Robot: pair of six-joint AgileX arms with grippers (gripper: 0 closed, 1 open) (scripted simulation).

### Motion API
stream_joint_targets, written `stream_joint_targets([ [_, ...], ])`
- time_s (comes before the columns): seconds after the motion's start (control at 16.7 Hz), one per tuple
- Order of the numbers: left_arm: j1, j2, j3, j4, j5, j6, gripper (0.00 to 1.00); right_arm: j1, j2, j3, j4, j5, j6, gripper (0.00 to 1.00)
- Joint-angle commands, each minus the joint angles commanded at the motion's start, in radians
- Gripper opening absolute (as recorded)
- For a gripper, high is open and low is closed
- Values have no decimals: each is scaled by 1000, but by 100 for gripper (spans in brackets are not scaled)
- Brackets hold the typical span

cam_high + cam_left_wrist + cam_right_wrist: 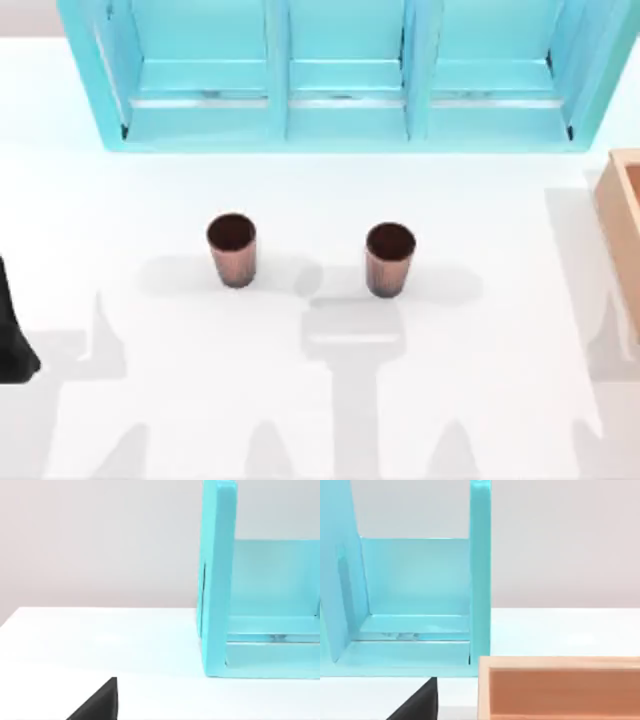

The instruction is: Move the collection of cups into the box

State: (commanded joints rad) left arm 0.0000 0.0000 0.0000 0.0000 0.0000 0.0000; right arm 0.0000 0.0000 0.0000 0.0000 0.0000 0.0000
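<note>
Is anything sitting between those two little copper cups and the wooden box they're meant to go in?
Nothing visible. Both cups, left and right, stand upright on the white table. Bare tabletop runs from the right cup to the box at the table's right edge. The turquoise shelf unit stands behind, off that path.

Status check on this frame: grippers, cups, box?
Left arm parked at table's left edge. Both cups upright mid-table, untouched. Box at right edge. Nothing in the way.

Overhead camera looks down; both low wrist cameras face the shelf unit (340, 80).
</note>
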Motion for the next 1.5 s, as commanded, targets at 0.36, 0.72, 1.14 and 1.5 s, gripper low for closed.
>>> stream_joint_targets([
  [0.36, 0, 0, 0, 0, 0, 0, 100, 63, 81, 96, -46, -17, 38, 100],
  [0.72, 0, 0, 0, 0, 0, 0, 100, 280, 459, 507, -280, -29, 193, 100],
  [1.14, 0, 0, 0, 0, 0, 0, 100, 582, 1188, 1197, -736, -6, 422, 100],
  [1.5, 0, 0, 0, 0, 0, 0, 100, 769, 1829, 1745, -1089, 72, 615, 100],
])
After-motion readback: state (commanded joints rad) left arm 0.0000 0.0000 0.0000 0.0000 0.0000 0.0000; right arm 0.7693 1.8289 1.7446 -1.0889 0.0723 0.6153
